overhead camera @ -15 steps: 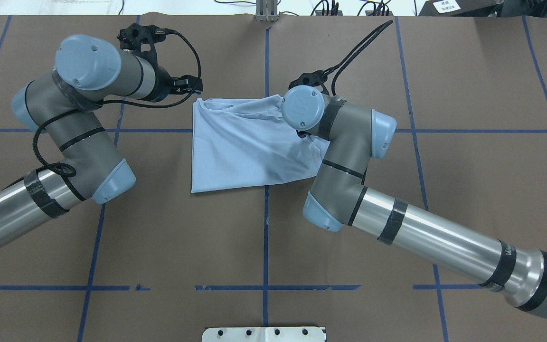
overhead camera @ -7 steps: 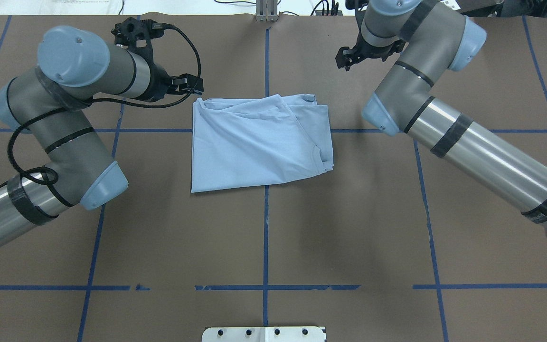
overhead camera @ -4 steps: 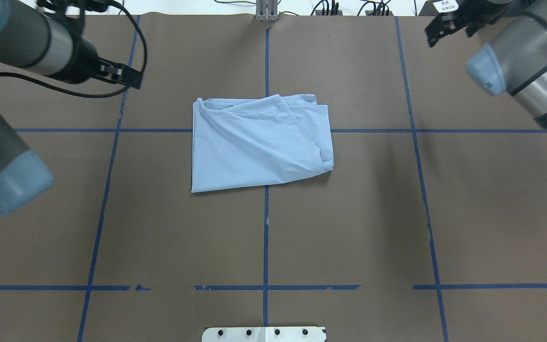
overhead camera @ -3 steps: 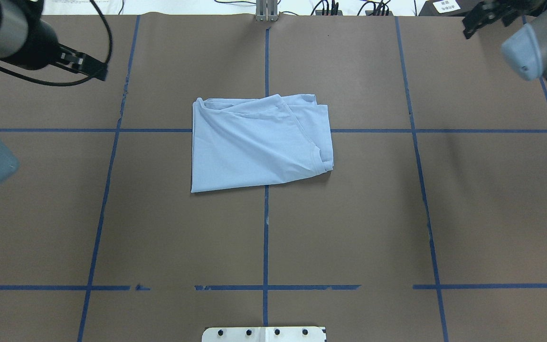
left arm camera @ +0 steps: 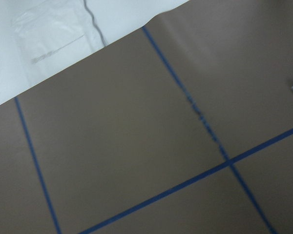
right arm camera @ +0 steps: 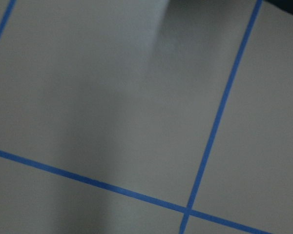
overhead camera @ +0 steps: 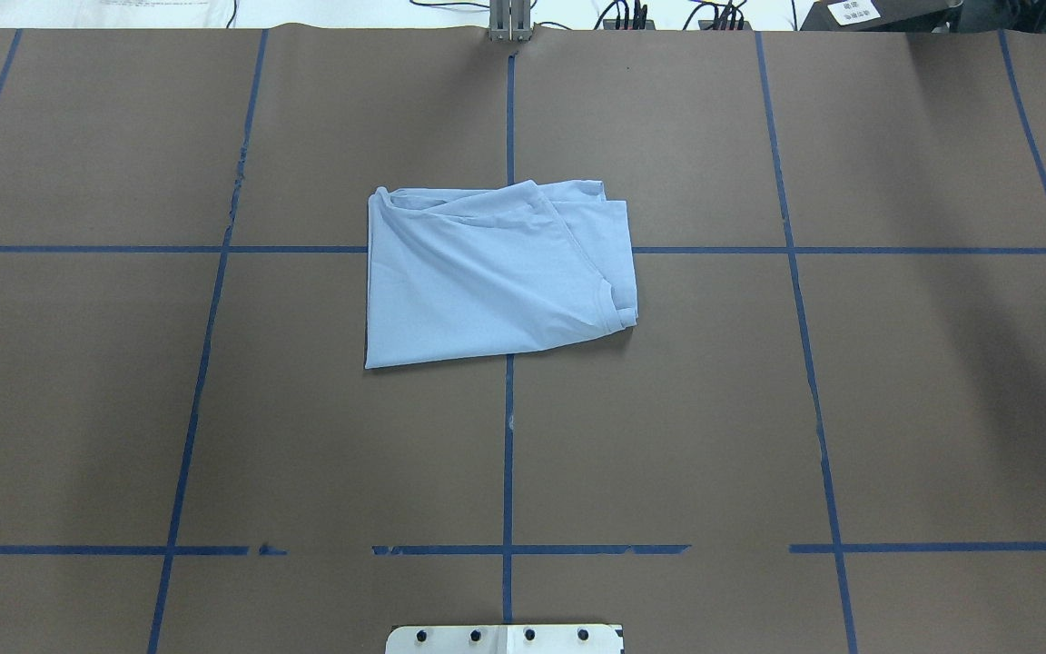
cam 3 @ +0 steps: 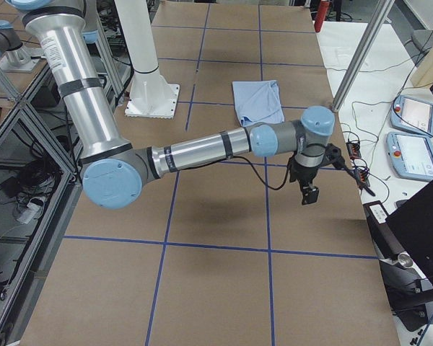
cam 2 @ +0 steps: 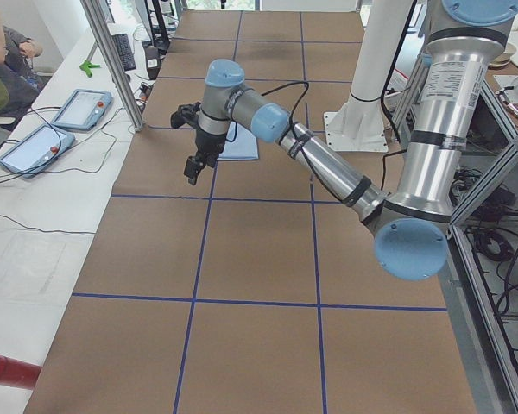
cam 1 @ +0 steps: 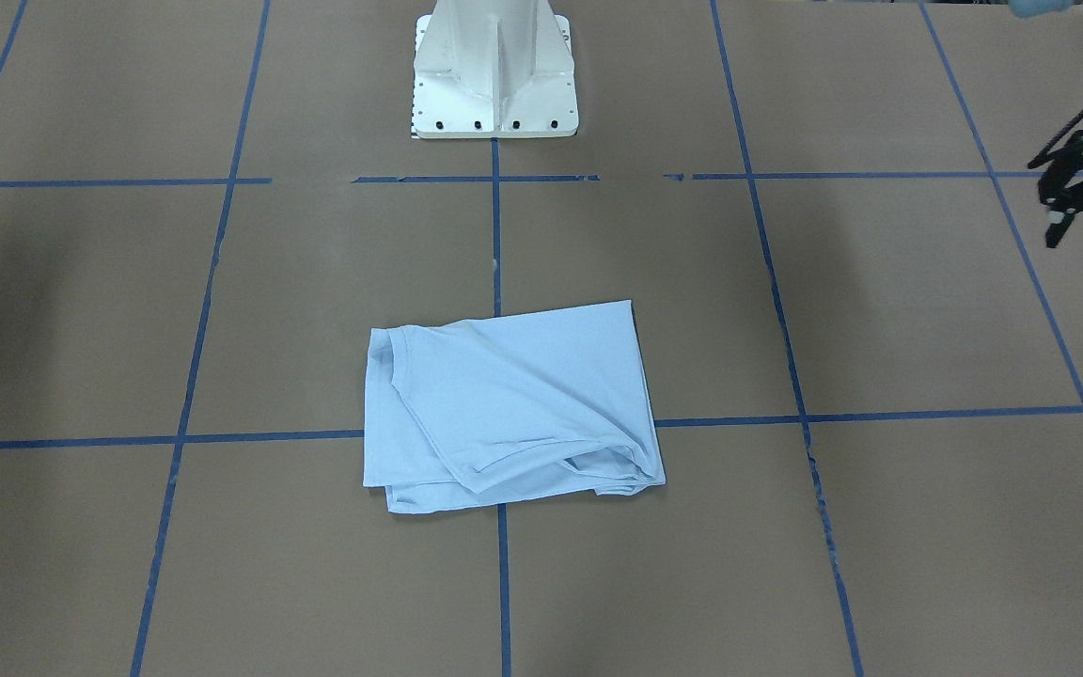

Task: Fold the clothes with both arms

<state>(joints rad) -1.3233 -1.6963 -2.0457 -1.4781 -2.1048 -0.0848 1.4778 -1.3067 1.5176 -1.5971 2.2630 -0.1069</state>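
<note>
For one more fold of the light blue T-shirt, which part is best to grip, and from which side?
Probably the T-shirt at its collar edge, from the robot's right: there the stacked layers end loose, whereas the opposite edge looks like a closed fold.

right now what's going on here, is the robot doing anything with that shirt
Nothing is holding the shirt. It lies folded into a rough rectangle near the middle of the table. The left gripper and the right gripper hover above the table toward its opposite ends, well away from the shirt. The fold looks done or close to it, though the far edge is a little bunched.
</note>
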